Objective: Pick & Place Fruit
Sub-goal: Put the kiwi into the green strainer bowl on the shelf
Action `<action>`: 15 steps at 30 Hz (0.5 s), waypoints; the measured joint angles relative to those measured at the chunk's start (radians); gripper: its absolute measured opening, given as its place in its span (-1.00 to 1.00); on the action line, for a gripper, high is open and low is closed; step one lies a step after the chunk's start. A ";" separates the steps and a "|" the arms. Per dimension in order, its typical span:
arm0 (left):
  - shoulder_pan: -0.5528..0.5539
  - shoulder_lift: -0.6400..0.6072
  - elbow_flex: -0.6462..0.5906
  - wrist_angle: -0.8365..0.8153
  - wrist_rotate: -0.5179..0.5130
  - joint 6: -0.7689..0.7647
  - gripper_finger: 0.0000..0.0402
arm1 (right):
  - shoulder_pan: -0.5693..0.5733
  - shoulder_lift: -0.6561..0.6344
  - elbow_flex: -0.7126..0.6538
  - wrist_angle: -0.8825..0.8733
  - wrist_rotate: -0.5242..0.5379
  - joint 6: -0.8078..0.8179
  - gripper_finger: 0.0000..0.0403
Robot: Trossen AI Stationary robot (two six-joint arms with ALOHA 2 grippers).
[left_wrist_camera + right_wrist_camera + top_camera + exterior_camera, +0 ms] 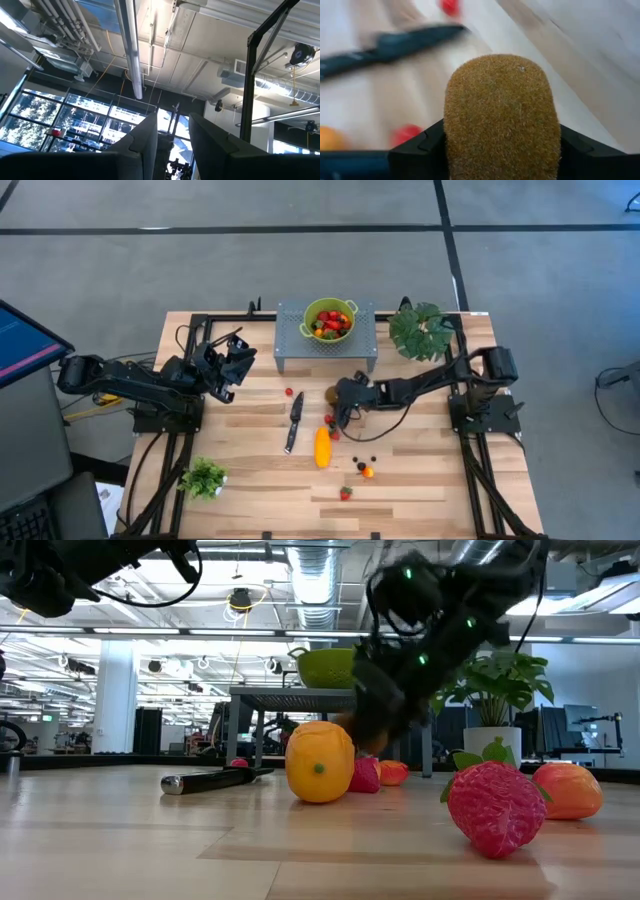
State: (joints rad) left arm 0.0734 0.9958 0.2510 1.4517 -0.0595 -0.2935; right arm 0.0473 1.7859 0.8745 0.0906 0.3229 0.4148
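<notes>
My right hand grips the kiwi low between its fingers; it could slip out. Left hand waits part-open, empty, raised.

Bowl: green, full of fruit, on a grey rack at the bench's far edge.
Right tool: mid-bench, beside the kiwi.
Knife: left of the yellow-orange fruit.
Strawberry: near the front edge.
Left tool: raised, left side.
</notes>
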 joint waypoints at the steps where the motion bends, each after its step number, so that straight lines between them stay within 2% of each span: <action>1: 0.000 0.000 0.000 0.000 0.000 0.000 -0.47 | 0.009 0.000 0.019 -0.003 0.002 -0.015 0.12; 8: 0.000 0.000 0.000 0.000 0.000 0.000 -0.47 | 0.038 0.000 0.226 -0.120 0.014 -0.174 0.12; 15: 0.000 0.000 0.000 0.000 0.004 0.000 -0.47 | -0.013 -0.001 0.516 -0.324 0.018 -0.353 0.14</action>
State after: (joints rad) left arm 0.0731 0.9958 0.2512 1.4515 -0.0556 -0.2933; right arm 0.0348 1.7851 1.3907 -0.2330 0.3408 0.0621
